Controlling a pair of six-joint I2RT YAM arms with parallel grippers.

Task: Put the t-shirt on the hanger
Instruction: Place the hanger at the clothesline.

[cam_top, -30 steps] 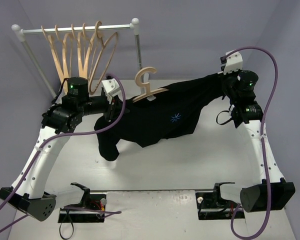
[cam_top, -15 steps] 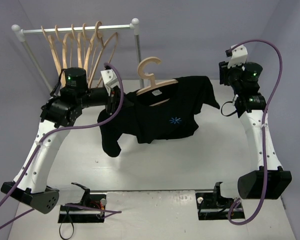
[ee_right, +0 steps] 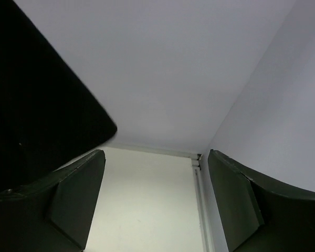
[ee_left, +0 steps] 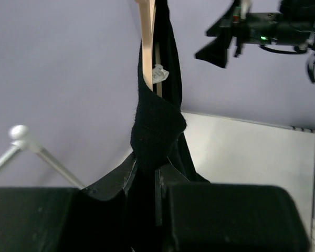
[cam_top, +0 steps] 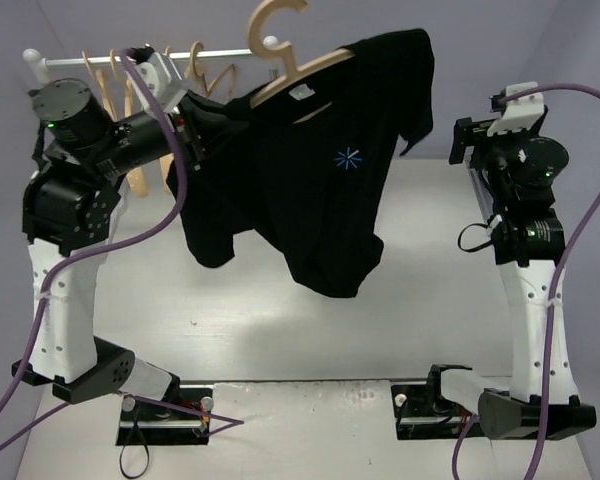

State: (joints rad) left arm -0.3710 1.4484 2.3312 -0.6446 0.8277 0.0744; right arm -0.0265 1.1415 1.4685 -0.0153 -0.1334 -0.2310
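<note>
The left wrist view shows the left claw [ee_left: 147, 181] pinched shut on a t-shirt [ee_left: 156, 126] fold, the hanger [ee_left: 146, 42] rising just above; the right claw [ee_right: 156, 173] gapes empty, black fabric beside it

One t-shirt [cam_top: 320, 200], one hanger [cam_top: 298, 75] (others [cam_top: 197, 52] on the rack)

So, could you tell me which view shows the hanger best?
Top external: the hanger shows hook and one shoulder above the t-shirt. Left wrist sees only an edge-on strip; right wrist shows none.
</note>
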